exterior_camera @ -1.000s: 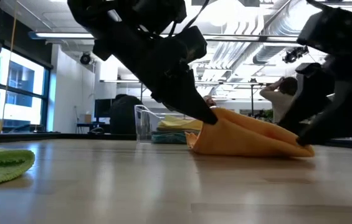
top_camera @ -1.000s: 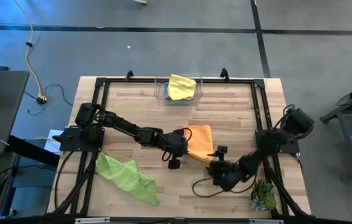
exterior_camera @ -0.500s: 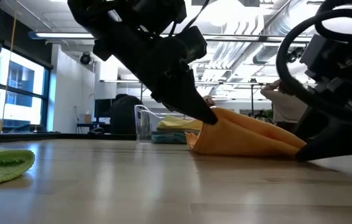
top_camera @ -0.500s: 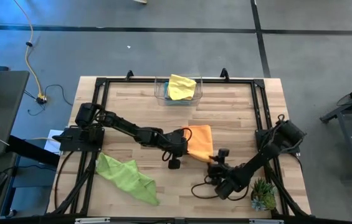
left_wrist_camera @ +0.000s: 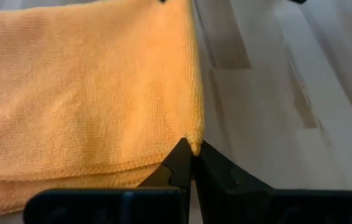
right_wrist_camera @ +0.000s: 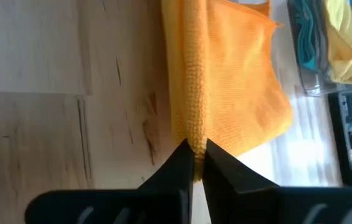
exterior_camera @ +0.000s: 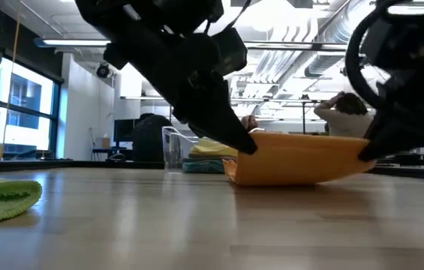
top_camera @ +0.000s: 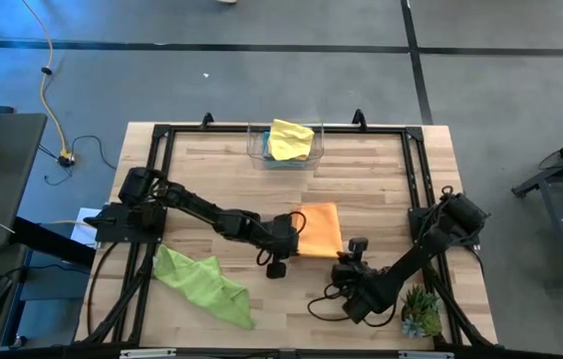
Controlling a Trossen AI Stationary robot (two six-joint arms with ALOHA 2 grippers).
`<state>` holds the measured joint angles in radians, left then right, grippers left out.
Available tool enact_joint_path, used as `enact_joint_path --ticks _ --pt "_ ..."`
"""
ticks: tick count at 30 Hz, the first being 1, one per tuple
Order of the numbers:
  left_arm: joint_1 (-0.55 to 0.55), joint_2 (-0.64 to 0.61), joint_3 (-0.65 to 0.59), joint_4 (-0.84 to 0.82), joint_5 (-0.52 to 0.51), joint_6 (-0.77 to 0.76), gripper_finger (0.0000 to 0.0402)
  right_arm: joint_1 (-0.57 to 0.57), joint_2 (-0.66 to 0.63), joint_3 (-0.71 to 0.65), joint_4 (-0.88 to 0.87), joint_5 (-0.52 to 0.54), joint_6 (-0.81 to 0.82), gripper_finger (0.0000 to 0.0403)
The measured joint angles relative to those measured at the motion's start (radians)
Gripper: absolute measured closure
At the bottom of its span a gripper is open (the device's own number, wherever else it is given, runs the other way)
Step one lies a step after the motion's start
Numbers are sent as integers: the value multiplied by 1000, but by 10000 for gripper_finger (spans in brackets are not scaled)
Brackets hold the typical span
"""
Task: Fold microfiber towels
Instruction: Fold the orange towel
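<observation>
From above, the orange towel (top_camera: 321,228) lies folded near the middle of the counter (top_camera: 381,170), held at two corners: the left hand (top_camera: 296,235) pinches the corner on its left side and the right hand (top_camera: 344,253) pinches the corner nearest the front edge. The green towel (top_camera: 204,284) lies crumpled near the front left corner, well apart from both arms. At the middle of the back edge a clear bin (top_camera: 257,150) holds the yellow towel (top_camera: 290,139), with a bit of blue towel (top_camera: 283,162) showing under it. A small plant (top_camera: 422,310) stands at the front right corner, just beside the right arm. From counter height, the orange towel (exterior_camera: 302,158) is stretched between the two hands, its ends lifted and its middle sagging towards the counter, while the green towel (exterior_camera: 1,199) lies flat close by at the left and the bin (exterior_camera: 174,150) stands behind. From the left wrist, the left hand (left_wrist_camera: 192,163) is closed on a hemmed corner of the orange towel (left_wrist_camera: 82,87). From the right wrist, the right hand (right_wrist_camera: 195,159) is closed on the folded edge of the orange towel (right_wrist_camera: 232,87), with the bin (right_wrist_camera: 313,78) and yellow towel (right_wrist_camera: 341,43) beyond.
</observation>
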<state>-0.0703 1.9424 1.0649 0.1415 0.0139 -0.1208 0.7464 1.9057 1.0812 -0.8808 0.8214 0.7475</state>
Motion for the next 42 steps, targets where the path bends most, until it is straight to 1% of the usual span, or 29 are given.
enact_joint_path --ticks 2,4,9,12,16,20,24,28,36,39,42 --pt "-13 -14 0 -18 -23 -20 401 0 0 34 -49 1 0 393" --pt "-29 -37 0 -30 -66 -36 401 0 -1 60 -92 1 0 396" --pt "-67 -117 2 -120 -248 -70 401 -2 -6 106 -171 28 -19 401" --pt "-80 -137 2 -157 -311 -108 401 -19 -17 126 -175 36 -53 401" --pt "-83 -142 1 -190 -407 -140 401 -64 -24 143 -184 42 -98 402" --pt "-62 -142 0 -228 -508 -183 401 -132 -38 140 -178 39 -116 402" --pt "-29 -135 -1 -234 -530 -194 401 -208 -47 140 -172 28 -139 402" --pt "3 -112 -2 -224 -522 -194 401 -280 -47 137 -149 -13 -172 402" --pt "58 -57 -2 -213 -521 -192 399 -371 -47 81 20 -72 -288 402" --pt "67 -57 -2 -228 -565 -191 383 -396 -47 61 46 -79 -296 402" --pt "68 -60 -2 -249 -576 -182 352 -422 -47 41 55 -92 -297 402"
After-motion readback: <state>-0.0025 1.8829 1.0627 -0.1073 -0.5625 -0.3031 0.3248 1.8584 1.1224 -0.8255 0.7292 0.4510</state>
